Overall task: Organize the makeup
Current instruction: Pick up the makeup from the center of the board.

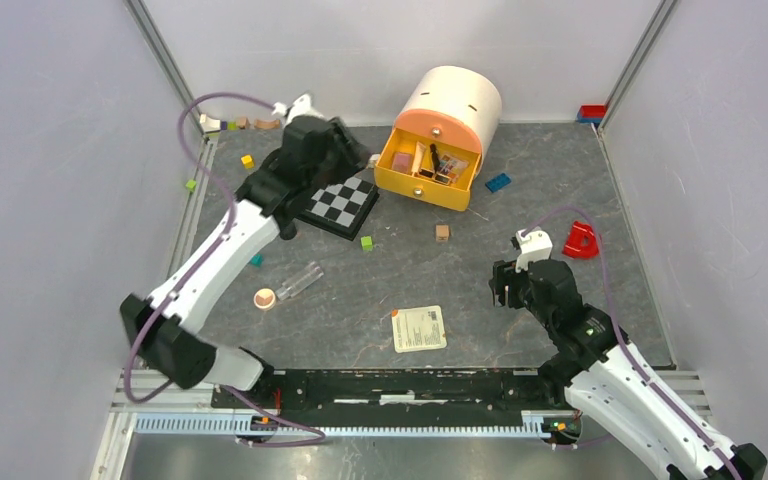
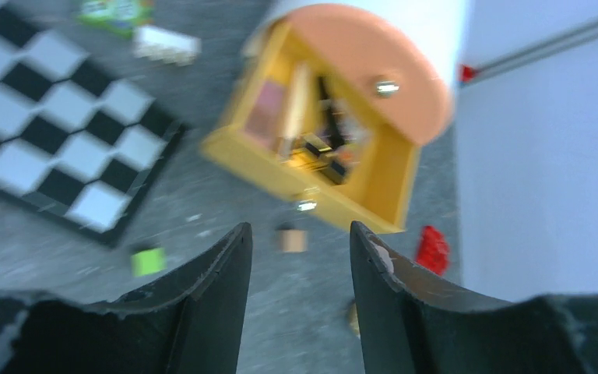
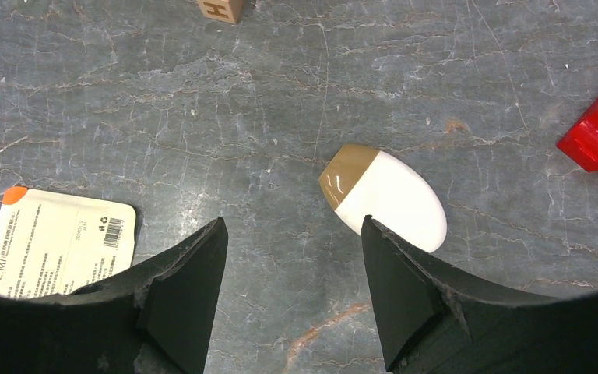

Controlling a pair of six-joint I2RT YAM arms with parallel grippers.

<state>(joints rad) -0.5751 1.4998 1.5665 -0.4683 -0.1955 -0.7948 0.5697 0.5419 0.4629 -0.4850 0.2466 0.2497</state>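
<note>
Makeup (image 1: 430,160) partly fills the yellow drawer (image 1: 425,188); the white egg-shaped sponge (image 3: 385,196) lies on the desk (image 3: 163,117) just ahead of the right jaws, open and empty. Left jaws, also open and empty, hang by the drawer. Best to straddle the sponge's middle and squeeze gently

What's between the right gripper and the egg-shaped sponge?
Nothing: only bare grey table separates the right gripper from the sponge, seen in the right wrist view.

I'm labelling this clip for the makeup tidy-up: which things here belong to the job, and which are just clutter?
Job: round peach compact, clear tube, white egg-shaped sponge, makeup in the yellow drawer.
Clutter: chessboard, blue brick, green cube, wooden cube.
</note>
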